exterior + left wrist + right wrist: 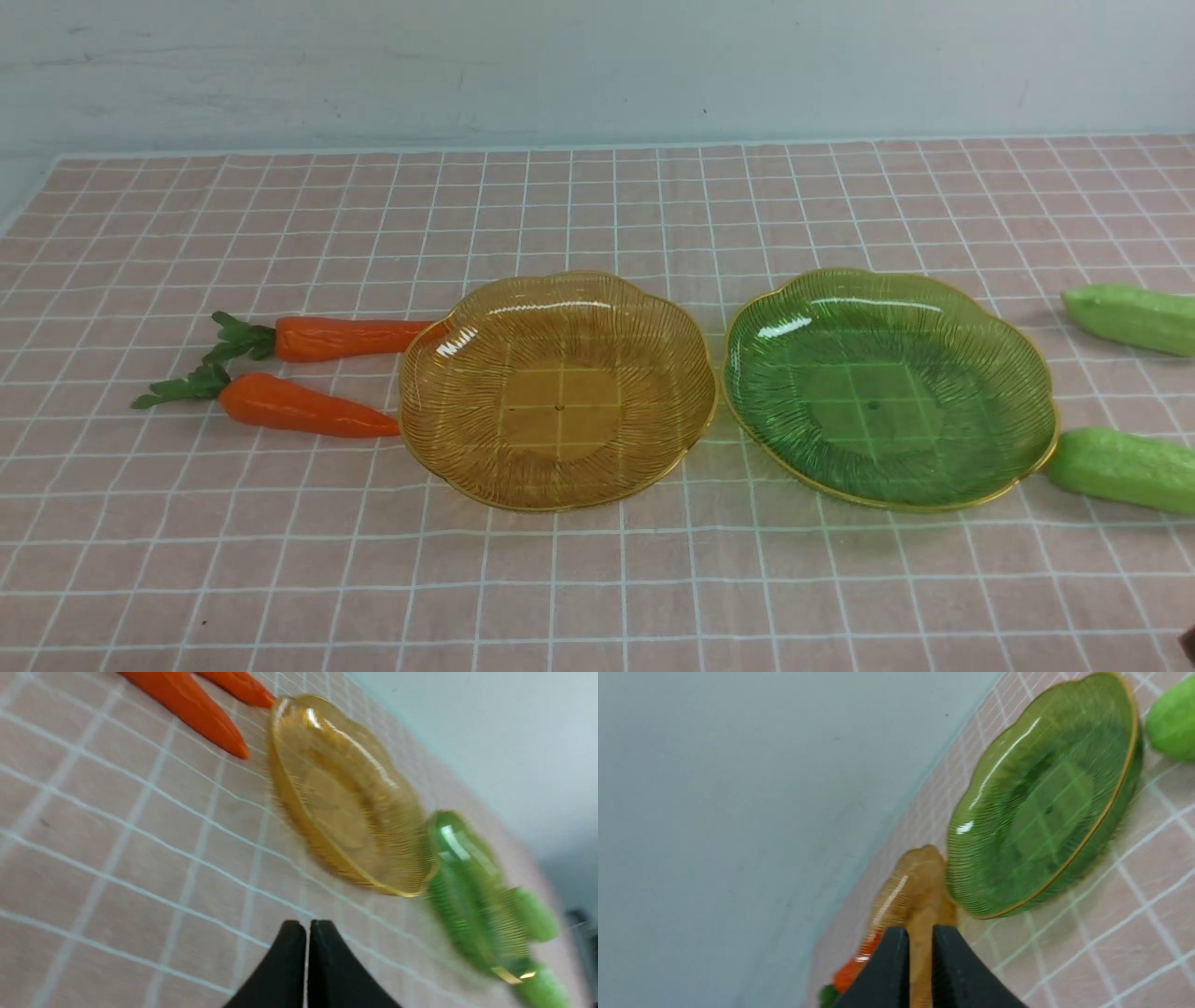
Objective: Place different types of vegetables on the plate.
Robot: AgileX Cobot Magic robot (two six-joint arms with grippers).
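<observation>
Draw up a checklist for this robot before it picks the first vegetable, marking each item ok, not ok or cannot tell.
1. Plates empty, amber plate and green plate: ok.
2. Carrots free on the cloth, far carrot and near carrot: ok.
3. Cucumbers whole in the front view: not ok; the frame edge cuts the far cucumber and near cucumber.
4. Jaws of the left gripper open for a grasp: not ok, shut, empty.
5. Nothing held by the right gripper: ok, fingers slightly apart.
6. Tip of the far carrot clear of the amber plate: cannot tell.
</observation>
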